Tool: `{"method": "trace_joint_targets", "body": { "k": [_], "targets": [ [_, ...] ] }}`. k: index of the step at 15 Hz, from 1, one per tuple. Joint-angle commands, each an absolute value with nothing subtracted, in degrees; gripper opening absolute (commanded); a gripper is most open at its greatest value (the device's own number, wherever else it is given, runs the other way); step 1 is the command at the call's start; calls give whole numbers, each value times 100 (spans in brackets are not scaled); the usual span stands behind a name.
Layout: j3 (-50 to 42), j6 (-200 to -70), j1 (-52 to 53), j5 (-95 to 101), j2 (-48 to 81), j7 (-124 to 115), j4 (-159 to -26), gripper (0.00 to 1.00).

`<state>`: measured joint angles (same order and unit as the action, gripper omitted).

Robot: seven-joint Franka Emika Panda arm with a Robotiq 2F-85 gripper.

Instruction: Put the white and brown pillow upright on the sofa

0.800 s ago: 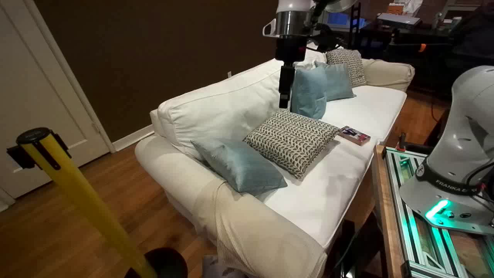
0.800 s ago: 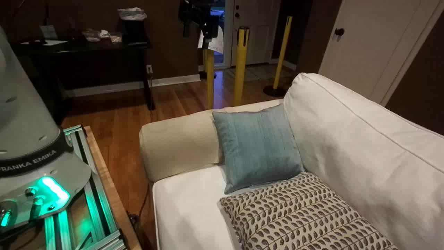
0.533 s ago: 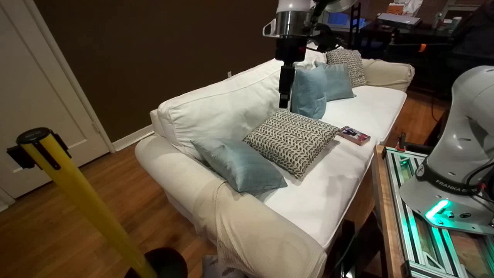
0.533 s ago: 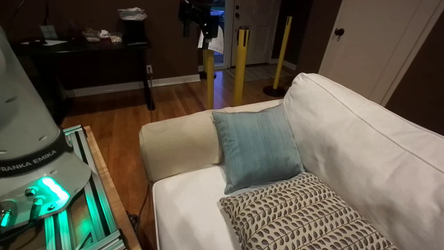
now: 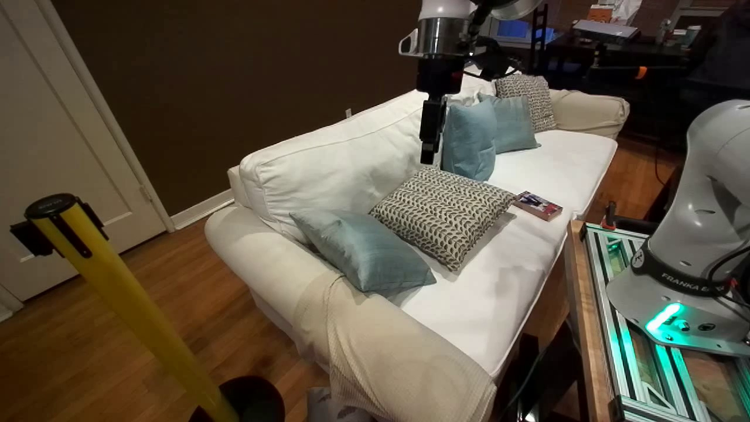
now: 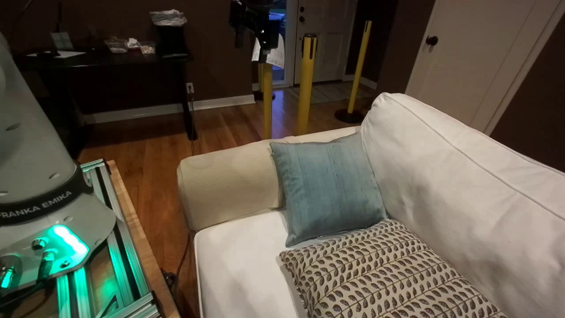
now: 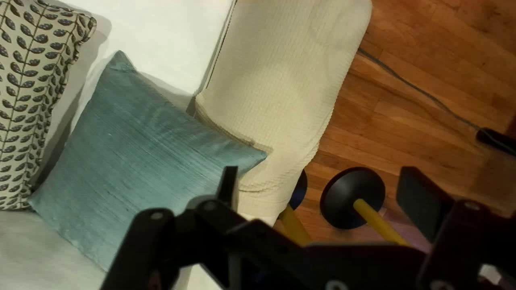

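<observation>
Pillow [image 5: 442,214]: lying flat, or nearly so, on the seat of the sofa [image 5: 504,287], with one edge close to the sofa's backrest [image 6: 463,176]; not yet upright. Square, hence without a long axis to line up on; better to go by edges and corners.

Key relation: below the pincer [image 7: 322,183] and well off to one side, toward the sofa's middle. In the wrist view, visible only at the left border and cut off there, with the blue pillow [image 7: 141,161] by the sofa's armrest [image 7: 282,80] in between. In an exterior view, seemingly right under the pincer, but probably just by line of sight.

Pincer: spread wide, with jaws well apart, holding nothing and touching nothing. To judge by the wrist view, poised high over the sofa's armrest, toward its outer side, with floor [image 7: 407,133] beyond.

Likely at the approach, before any grasp. Next, probably: shift toward the sofa's middle, past the blue pillow, descend onto the edge away from the sofa's backrest, lift and tip back. Soft, so likely to sag when pinched. Mind the blue pillow's corner, touching or almost touching by the sofa's backrest; cannot tell which.
</observation>
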<state>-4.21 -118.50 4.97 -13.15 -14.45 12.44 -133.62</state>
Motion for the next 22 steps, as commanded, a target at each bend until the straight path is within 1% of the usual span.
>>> {"method": "trace_joint_targets", "body": {
  "k": [1,5,7,10,13,17,22],
  "targets": [
    [-229,-12774,240,-1197,-742,356,-13195,100],
    [-210,-14128,-34,-409,231,-702,-12997,100],
    [-360,-14373,-163,256,778,-1363,-12740,100],
    [-699,-14298,-239,765,1691,-2017,-12135,100],
    [-985,-14377,-339,632,2541,-2107,-11545,100],
    [-1340,-14850,-369,636,3618,-2185,-10835,100],
    [-1704,-14868,-302,632,4808,-2265,-10033,100]
  ]
}}
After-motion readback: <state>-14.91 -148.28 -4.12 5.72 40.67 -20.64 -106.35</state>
